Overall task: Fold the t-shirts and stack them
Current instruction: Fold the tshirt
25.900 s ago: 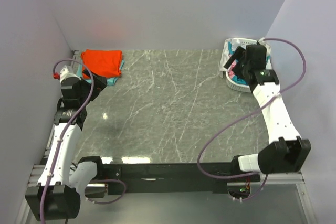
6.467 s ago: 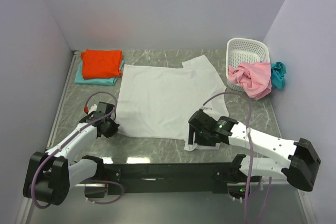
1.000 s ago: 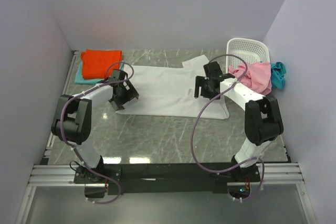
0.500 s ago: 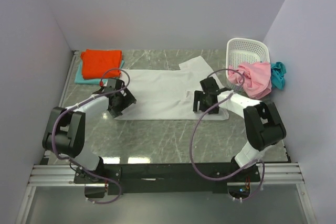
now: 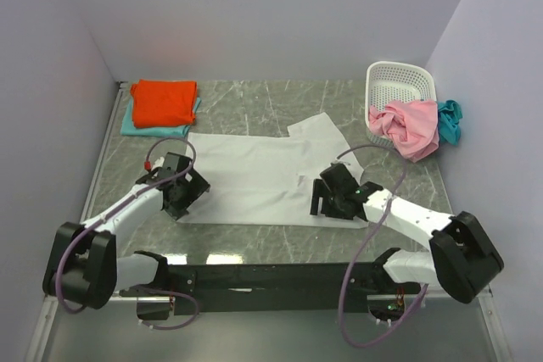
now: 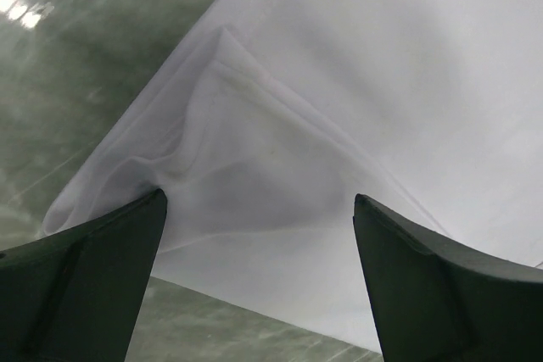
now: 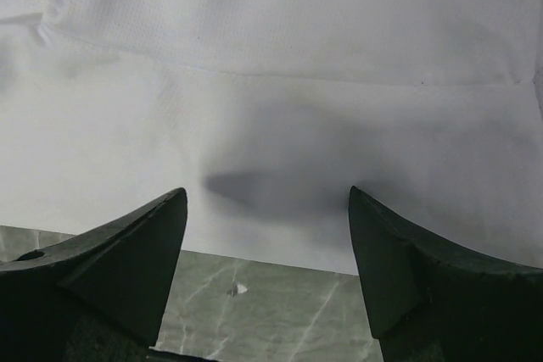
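A large white t-shirt [image 5: 254, 175] lies flat across the middle of the table, a sleeve [image 5: 316, 129] sticking out at the back. My left gripper [image 5: 182, 192] is low over its near-left corner. In the left wrist view the left gripper [image 6: 260, 199] is open, with rumpled white cloth [image 6: 254, 150] under its spread fingers. My right gripper [image 5: 331, 198] is at the shirt's near-right edge. The right wrist view shows the right gripper [image 7: 265, 195] open over smooth white cloth [image 7: 280, 82] and its hem. An orange-red t-shirt [image 5: 163, 101] lies folded on a pale aqua one [image 5: 136, 125] at the back left.
A white perforated basket [image 5: 399, 86] stands at the back right, with a pink shirt [image 5: 407, 127] spilling over its front and a teal-blue one [image 5: 450, 120] beside it. Grey marble table [image 5: 254, 243] shows in front of the white shirt. Walls close off the left, back and right.
Both grippers have drawn back toward the near edge of the table. The white shirt has shifted nearer with them, and its front hem now lies closer to the arms' bases.
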Motion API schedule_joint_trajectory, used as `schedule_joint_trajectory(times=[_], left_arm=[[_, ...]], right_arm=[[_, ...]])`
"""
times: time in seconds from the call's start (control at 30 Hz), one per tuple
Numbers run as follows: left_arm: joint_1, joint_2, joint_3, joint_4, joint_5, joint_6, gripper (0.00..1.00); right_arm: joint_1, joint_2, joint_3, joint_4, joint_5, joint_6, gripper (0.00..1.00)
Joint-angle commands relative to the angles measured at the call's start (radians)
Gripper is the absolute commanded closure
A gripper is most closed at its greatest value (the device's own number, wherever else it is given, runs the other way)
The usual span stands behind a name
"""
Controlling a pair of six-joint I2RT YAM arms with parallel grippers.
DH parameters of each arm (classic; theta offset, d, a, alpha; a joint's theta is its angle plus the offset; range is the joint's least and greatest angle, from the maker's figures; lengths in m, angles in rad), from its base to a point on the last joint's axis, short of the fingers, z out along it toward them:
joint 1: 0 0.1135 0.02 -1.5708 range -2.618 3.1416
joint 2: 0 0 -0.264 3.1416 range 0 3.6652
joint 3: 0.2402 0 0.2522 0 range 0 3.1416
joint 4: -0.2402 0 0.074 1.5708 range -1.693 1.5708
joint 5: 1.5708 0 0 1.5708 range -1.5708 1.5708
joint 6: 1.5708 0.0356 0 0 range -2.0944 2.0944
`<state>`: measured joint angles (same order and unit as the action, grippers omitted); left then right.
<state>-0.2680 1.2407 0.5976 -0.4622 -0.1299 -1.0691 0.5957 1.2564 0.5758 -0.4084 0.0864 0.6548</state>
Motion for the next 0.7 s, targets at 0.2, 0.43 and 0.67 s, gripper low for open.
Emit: schedule_joint_trajectory(times=[0.2,0.43,0.67], left_arm=[[-0.014,-0.196,-0.119,-0.251,-0.025,-0.121,0.0],[-0.016,-0.303,-0.131,-0.246,-0.01,-0.123,0.01],[-0.017,-0.297,0.002,-0.303,-0.042,-0.094,0.01]], right_arm=[[0.124,-0.109,-0.102,-0.193,-0.022,0.193,0.17],[0.193,-0.236,-0.134,-0.21,-0.079,0.279,0.17],[0.197,-0.275,0.057,-0.334,0.094,0.237,0.09]])
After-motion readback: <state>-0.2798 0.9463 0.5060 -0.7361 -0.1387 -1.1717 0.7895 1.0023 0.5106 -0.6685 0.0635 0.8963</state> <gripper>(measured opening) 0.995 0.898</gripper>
